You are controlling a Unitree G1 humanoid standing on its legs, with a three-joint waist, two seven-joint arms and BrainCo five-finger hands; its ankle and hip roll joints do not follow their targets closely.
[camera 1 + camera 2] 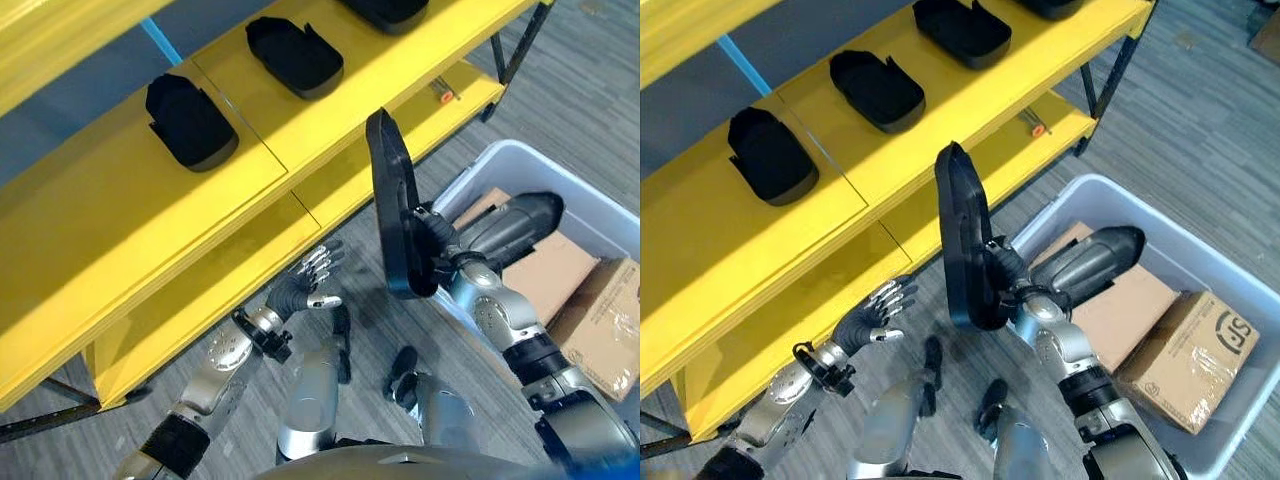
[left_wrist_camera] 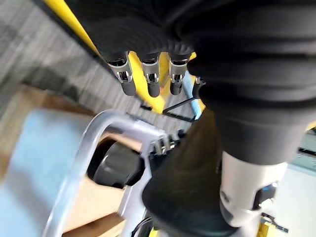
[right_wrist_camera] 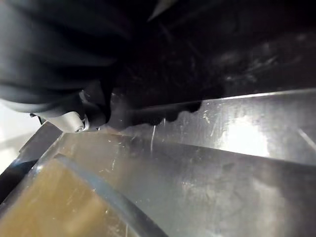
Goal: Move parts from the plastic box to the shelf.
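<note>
While right hand (image 1: 1012, 275) fingers pinch the flat black plastic part (image 1: 962, 235), lay it flat onto the yellow shelf (image 1: 940, 120).

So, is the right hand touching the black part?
Touching. In the left eye view the right hand is curled round the lower end of the black part, holding it upright.

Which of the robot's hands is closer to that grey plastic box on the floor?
The right. The right hand holds a black part upright just over the plastic box's near rim. The left hand hangs open over by the yellow shelf's lower level, well clear of the box.
</note>
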